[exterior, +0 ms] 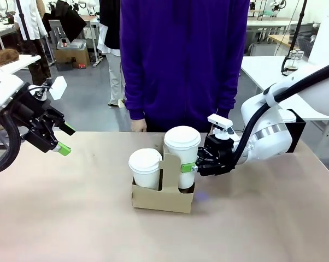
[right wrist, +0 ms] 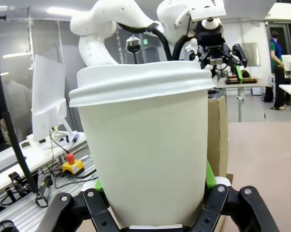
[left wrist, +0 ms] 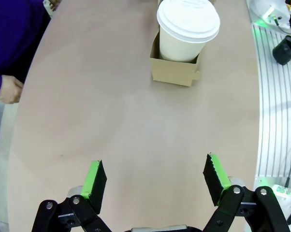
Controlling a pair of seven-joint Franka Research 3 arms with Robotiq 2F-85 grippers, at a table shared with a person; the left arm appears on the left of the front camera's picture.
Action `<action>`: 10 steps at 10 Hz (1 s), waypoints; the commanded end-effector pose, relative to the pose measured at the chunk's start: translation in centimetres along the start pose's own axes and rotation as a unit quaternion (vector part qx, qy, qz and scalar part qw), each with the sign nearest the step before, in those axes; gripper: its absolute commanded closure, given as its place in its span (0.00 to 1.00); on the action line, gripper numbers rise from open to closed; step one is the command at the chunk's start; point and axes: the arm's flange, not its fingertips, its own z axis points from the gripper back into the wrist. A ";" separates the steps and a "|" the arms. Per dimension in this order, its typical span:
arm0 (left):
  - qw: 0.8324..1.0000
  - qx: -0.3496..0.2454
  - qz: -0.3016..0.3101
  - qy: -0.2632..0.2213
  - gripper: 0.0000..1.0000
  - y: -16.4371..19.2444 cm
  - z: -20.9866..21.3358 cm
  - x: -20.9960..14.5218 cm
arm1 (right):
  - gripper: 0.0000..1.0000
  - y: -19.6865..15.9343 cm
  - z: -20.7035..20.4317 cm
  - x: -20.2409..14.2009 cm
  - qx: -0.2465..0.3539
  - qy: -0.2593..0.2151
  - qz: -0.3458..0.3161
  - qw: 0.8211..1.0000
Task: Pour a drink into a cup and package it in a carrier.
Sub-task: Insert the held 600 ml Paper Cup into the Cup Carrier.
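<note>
The right gripper (exterior: 193, 165) is clamped on a cup (exterior: 181, 155), which is held partway into the carrier's (exterior: 163, 197) right slot mid-desk; a similar lidded cup (exterior: 145, 168) fills the left. The left gripper (exterior: 66, 139) hangs wide open, empty.

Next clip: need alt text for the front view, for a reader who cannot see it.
The right tool is shut on a white lidded cup, which is held partway into the brown cardboard carrier at mid-table beside a similar lidded cup. The left tool hangs open above the table's left side, and a person in a purple top stands at the far edge.
</note>
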 end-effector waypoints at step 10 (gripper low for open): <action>1.000 -0.003 -0.005 -0.005 0.00 0.0 0.2 0.0 | 0.20 -1.0 1.3 -4.6 0.018 0.025 -0.008 0.999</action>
